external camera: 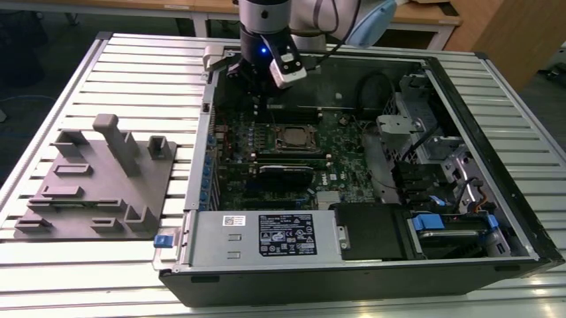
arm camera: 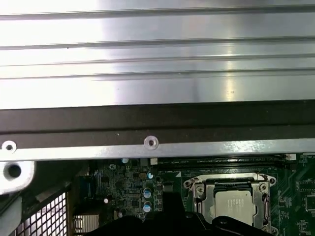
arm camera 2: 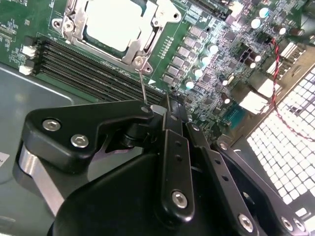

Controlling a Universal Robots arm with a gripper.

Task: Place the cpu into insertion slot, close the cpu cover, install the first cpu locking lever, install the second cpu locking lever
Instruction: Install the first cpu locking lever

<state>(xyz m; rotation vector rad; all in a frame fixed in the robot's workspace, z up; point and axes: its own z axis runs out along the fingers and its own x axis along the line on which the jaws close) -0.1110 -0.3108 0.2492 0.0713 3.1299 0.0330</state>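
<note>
The cpu [arm camera 2: 115, 27] lies in the insertion slot [arm camera 2: 69, 24] on the green board, pale metal top up; it also shows in the first wrist view as cpu [arm camera: 238, 204] and in the exterior view as cpu [external camera: 292, 137]. The cpu cover [arm camera 2: 147, 46] lies flat around it as a silvery frame. A thin wire locking lever [arm camera 2: 142, 83] rises from the socket corner, its free end right beside my fingertips. My gripper [arm camera 2: 167, 104] is shut with nothing visibly between its fingers. In the exterior view the gripper [external camera: 256, 93] hangs over the board's far corner at the exterior view's left.
Long black memory slots [arm camera 2: 88, 64] run beside the socket. The open computer case [external camera: 495, 165] holds drive bays [external camera: 425, 146] and a power supply [external camera: 265, 235]. A grey fixture [external camera: 97, 179] sits on the slatted table [external camera: 132, 66] at the exterior view's left. The case wall [arm camera: 157, 118] is close.
</note>
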